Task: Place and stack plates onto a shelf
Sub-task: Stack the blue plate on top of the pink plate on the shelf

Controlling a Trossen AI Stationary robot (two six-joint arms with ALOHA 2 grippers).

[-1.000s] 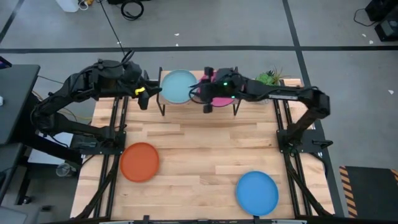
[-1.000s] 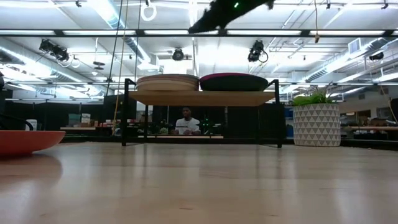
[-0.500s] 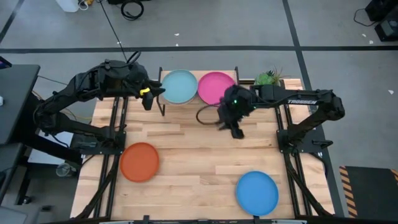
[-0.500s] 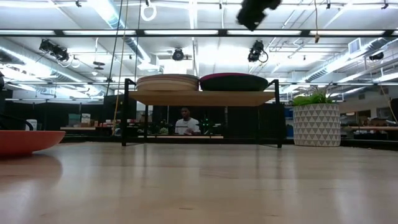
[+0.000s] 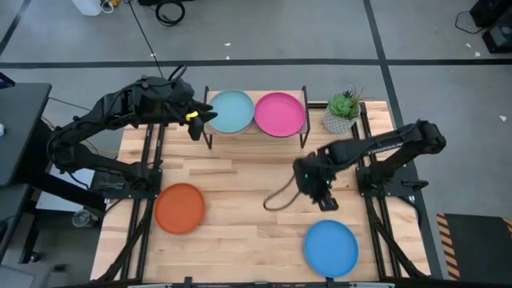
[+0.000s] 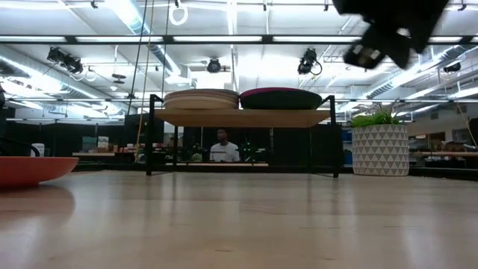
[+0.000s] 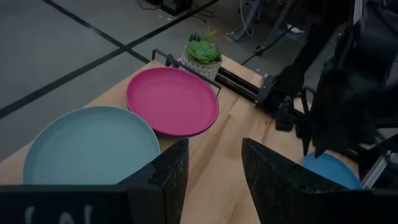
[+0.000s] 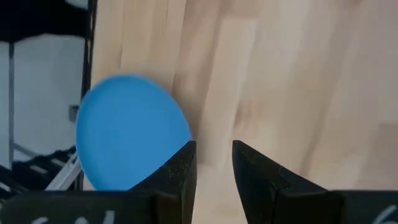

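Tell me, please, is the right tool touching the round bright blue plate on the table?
Apart. The high view shows the right tool above bare wood short of the bright blue plate, and its wrist view shows empty fingers.

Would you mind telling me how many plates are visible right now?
4: light blue plate and pink plate atop stacks on the shelf; orange plate and bright blue plate on the table. Others sit hidden beneath.

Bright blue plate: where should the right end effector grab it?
Probably the rim. The bright blue plate lies flat on the table, so only its raised edge offers a pinch. Come from above at the edge nearest the open right end effector.
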